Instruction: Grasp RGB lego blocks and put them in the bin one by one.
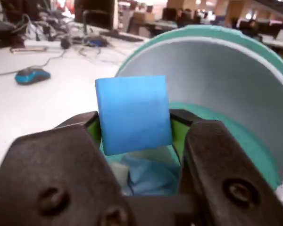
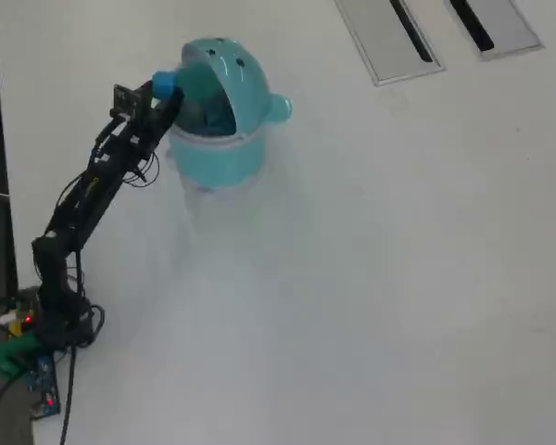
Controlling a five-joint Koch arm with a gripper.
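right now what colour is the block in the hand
Blue. The block held in the hand shows best in the wrist view, just above the bin.

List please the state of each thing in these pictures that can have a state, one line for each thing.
Black gripper: shut on the blue block, held at the bin's opening.
Blue plastic lego block: clamped between the jaws, not yet released.
Light teal whale-shaped plastic bin: upright on the table, opening uncovered.
Domed flip lid: tipped back, open.
Blue computer mouse: resting on the table, far from the arm.
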